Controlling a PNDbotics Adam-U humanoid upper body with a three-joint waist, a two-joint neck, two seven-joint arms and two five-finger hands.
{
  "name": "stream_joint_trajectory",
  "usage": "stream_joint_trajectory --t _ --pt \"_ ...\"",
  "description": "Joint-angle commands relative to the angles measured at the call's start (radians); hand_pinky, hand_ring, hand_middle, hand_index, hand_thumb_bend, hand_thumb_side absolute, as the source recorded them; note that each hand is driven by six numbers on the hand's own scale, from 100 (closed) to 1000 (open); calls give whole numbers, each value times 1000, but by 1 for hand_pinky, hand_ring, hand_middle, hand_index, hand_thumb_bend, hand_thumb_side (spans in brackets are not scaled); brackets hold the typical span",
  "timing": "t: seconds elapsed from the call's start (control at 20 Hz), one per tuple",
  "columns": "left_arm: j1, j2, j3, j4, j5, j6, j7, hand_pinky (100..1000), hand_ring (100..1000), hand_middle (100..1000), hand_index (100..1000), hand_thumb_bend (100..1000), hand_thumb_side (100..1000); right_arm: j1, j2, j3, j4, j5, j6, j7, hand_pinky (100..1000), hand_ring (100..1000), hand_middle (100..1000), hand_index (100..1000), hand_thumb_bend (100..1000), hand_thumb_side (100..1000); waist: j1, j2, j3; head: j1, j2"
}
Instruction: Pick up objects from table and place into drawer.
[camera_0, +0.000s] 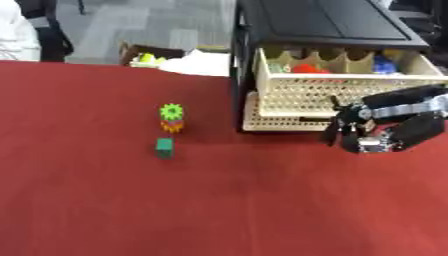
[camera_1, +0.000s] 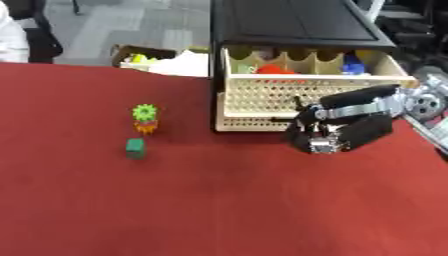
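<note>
Nearby, perhaps gear toy (camera_0: 171, 118), green block (camera_0: 164, 147).

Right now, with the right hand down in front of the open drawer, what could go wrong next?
The right hand sits close under the open drawer; lifting could knock its front. The gear stack, green on orange, might topple if nudged. The green block lies just beside it, so reaching for one could bump the other.

On the red worktop (camera_0: 219, 210) stand a green block (camera_0: 164, 146) and, just behind it, a green gear (camera_0: 171, 110) atop an orange piece (camera_0: 172, 125). The right hand (camera_0: 367, 135) hovers, fingers curled downward, before the open cream drawer (camera_0: 341, 85).
</note>
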Motion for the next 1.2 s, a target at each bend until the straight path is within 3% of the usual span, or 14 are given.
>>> stream_joint_trajectory --t 0.05,0.5,1.2 --pt "-15 2 7 -18 -4 0 -6 611 624 608 796 100 1000 -25 -17 -17 12 -6 -12 11 474 649 731 889 100 1000 0 -13 3 -4 -16" --pt "-17 1 7 -18 -8 3 -13 611 618 606 795 100 1000 12 -36 -58 16 -12 -19 -38 471 646 725 883 100 1000 -7 -5 10 -3 -28" --pt "-20 0 7 -18 -7 0 -20 612 616 604 794 100 1000 -17 -24 -71 78 -7 -26 -48 458 632 708 863 100 1000 -6 5 20 -5 -42"
